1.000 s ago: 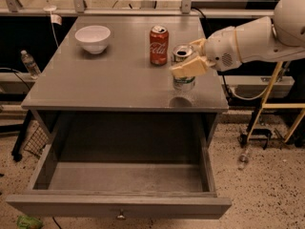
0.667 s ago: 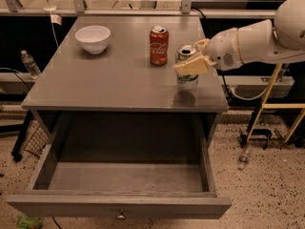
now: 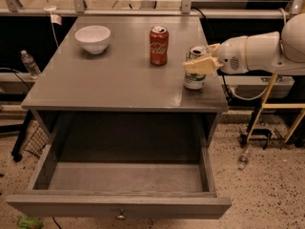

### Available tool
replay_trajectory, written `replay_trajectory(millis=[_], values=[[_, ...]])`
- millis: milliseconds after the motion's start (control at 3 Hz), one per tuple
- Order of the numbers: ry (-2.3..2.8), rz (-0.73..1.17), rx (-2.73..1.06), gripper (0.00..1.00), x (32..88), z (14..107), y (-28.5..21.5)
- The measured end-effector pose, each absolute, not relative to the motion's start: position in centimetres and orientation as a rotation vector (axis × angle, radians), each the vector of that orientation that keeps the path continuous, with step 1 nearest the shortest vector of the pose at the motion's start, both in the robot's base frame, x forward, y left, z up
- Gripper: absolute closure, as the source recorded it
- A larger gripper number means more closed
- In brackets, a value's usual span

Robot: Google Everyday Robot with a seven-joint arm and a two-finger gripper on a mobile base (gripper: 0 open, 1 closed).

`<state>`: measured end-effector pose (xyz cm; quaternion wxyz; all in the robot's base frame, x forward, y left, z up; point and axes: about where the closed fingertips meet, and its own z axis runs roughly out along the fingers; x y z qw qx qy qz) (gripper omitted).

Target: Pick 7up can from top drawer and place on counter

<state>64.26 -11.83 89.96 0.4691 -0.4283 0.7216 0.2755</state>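
Hand (image 3: 200, 63): reached in from the right, fingers (image 3: 196, 67) opening around upper part of 7up can (image 3: 194, 79).
7up can: upright, at right-front of tabletop (image 3: 109, 80), near the edge; base seen at or just above the surface, contact can't be told.
Top drawer (image 3: 119, 206): pulled fully open below, nothing seen inside.
Nearby: Coca-Cola can (image 3: 158, 45) just to the left-rear, apart from 7up can; white bowl (image 3: 93, 38) well apart.
Step judged: placing, nearly done.
How to do well: can to be kept vertical and lowered till base is flat; fingers to be opened only then; hand to be withdrawn up/right, away from the red can and w/o tipping the 7up can off the edge.
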Motion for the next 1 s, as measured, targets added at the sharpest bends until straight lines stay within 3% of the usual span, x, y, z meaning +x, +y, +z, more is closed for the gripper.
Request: replay_trajectory(millis=[333,667,1000], values=[[1.767,0.679,-1.056,0.52,64.24,89.93,-11.51],[1.765,0.684,-1.062,0.21,64.24,89.84,-11.13],[1.764,0.689,-1.066,0.00,64.25,89.77,-10.83]])
